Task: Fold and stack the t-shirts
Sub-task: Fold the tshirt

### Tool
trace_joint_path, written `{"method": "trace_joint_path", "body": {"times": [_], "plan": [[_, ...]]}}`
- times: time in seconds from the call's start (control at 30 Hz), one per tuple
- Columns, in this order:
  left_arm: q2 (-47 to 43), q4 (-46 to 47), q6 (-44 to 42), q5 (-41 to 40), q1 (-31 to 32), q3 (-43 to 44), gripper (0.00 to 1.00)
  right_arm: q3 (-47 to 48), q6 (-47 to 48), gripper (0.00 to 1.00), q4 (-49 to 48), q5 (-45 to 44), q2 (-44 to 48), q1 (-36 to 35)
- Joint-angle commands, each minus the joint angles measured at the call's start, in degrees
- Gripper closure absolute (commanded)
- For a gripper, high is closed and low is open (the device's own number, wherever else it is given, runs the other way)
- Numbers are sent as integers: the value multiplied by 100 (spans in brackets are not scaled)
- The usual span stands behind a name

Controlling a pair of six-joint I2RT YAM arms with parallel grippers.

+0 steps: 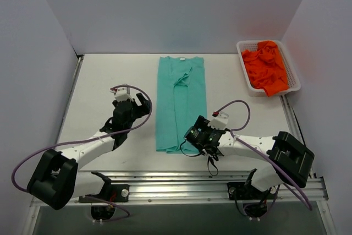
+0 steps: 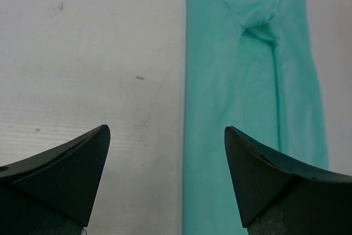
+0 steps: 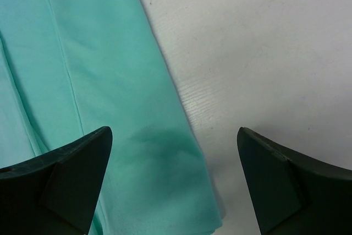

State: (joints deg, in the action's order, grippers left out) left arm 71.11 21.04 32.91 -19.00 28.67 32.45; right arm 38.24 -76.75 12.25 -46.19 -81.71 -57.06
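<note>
Two arms reach fwd from the near edge, both w/ elbows low and wrists angled toward the centre strip of cloth. Left fingers (image 1: 146, 103) (image 2: 66, 174) are spread apart w/ nothing between them, poised just beside the teal t-shirt's (image 1: 181, 103) left edge, about halfway along it. Right fingers (image 1: 192, 133) (image 3: 60, 174) are likewise spread and empty, over the shirt's near right corner.

Teal t-shirt lies folded lengthwise into a long narrow strip mid-counter (image 1: 110, 75), neck at the far end. Orange t-shirts (image 1: 267, 67) sit crumpled in a white basket (image 1: 248, 43) at the far right, well apart from both arms.

Left wrist view: shirt edge (image 2: 242, 108) runs between the finger tips, bare counter (image 2: 82, 53) on the left, a tucked sleeve fold up top. Right wrist view: hem corner (image 3: 82, 53) w/ a lengthwise crease, a shadow on the cloth, bare counter (image 3: 264, 53) on the right. Whether either tip touches cloth, can't tell.
</note>
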Motion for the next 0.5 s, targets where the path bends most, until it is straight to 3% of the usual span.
{"method": "trace_joint_path", "body": {"times": [0.0, 0.1, 0.17, 0.27, 0.33, 0.37, 0.47], "plan": [[140, 895, -354, -163, 190, -134, 6, -53, -182, 7, 374, -556, 357, -121], [-246, 60, -978, -1454, 1025, 435, 5, -316, -165, 9, 94, -846, 664, -411], [-562, 267, -1005, -1878, 1272, 421, 6, -448, 27, 11, -291, -952, 858, -560], [-800, 727, -743, -1354, 1107, -150, 6, -510, 422, 12, -653, -962, 868, -649], [-670, 132, -733, -1026, 1088, 197, 5, -475, 555, 12, -733, -979, 833, -701], [-599, -463, -742, -1105, 1176, 340, 2, -475, 713, 11, -785, -979, 832, -719], [-563, -1458, -305, -1737, 1571, 649, 5, -632, 933, 10, -1022, -857, 981, -754]]}}
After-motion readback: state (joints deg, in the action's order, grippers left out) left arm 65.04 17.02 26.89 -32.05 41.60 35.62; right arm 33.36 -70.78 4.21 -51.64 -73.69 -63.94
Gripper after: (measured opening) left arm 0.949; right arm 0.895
